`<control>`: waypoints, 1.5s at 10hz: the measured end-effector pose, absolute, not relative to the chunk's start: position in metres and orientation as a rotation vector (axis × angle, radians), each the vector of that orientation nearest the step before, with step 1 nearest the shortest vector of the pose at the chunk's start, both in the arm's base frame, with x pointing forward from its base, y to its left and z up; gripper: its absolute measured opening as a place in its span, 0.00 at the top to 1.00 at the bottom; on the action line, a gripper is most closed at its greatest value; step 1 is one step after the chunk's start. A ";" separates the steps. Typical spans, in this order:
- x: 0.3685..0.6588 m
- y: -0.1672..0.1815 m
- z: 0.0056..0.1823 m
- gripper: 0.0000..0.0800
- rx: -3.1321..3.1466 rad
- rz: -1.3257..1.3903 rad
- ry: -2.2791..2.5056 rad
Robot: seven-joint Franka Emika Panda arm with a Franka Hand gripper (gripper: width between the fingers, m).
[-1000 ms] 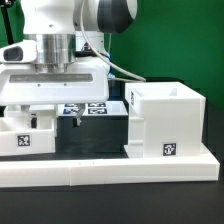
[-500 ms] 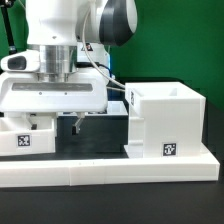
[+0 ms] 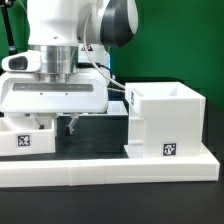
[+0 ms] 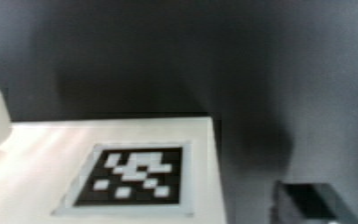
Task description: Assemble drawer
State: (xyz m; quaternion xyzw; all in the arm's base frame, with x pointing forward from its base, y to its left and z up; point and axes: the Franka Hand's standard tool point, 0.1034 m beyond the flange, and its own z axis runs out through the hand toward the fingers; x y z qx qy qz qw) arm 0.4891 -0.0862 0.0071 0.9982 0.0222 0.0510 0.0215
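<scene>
Exterior view shows the tall square white plastic drawer shell [image 3: 165, 125] at its right and a shallow white tagged tray [image 3: 22, 140] at its left. The two-finger gripper [image 3: 70, 126] hangs low between them; I cannot tell if its fingers are apart. The tray looks light, stiff and smooth, so I would grasp a thin side wall.

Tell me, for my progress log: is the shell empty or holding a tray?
Empty, as far as visible: the shell stands open side up, showing only bare inner walls; a tray lies apart.

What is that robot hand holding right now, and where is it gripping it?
Nothing that I can see: the gripper hangs free beside the small tray, with no part in it.
</scene>
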 end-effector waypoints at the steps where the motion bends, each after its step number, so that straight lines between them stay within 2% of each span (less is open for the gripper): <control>1: 0.489 -0.086 0.007 0.69 3.094 0.158 0.069; 2: 0.489 -0.086 0.007 0.91 3.094 0.158 0.069; 4: 0.489 -0.086 0.007 0.95 3.094 0.158 0.069; 9: 0.489 -0.085 0.008 0.95 3.098 0.149 0.076; 12: 0.497 -0.080 0.040 0.95 3.118 0.122 0.314; 15: 0.497 -0.082 0.040 0.95 3.116 0.118 0.335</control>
